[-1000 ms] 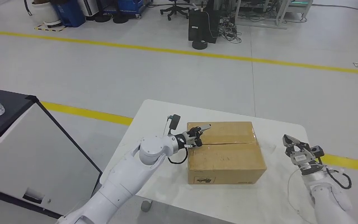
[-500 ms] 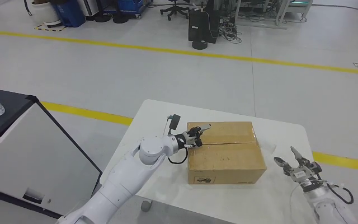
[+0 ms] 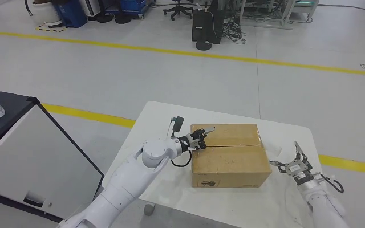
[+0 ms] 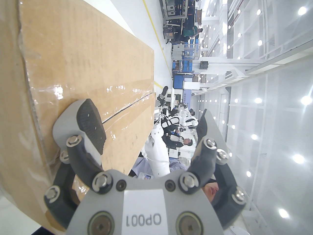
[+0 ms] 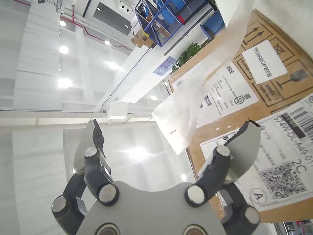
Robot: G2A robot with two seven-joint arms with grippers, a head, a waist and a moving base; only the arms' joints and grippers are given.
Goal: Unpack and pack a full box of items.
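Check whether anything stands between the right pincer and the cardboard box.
Nothing solid does. The right pincer, open, sits beside the cardboard box at its labelled end, with bare table between them. Only a loose strip of tape hangs off that end.

Glossy pale floor [image 3: 114, 74], two yellow lines [image 3: 171, 51] crossing it. White cabinet [image 3: 34, 154] at left. Blue bins [image 3: 134, 4], black chairs [image 3: 179, 8] far back.

We see one brown cardboard box [image 3: 231, 155] | flaps shut, shiny tape along the top seam | sits flat on our white table [image 3: 285, 134] | white labels on one side
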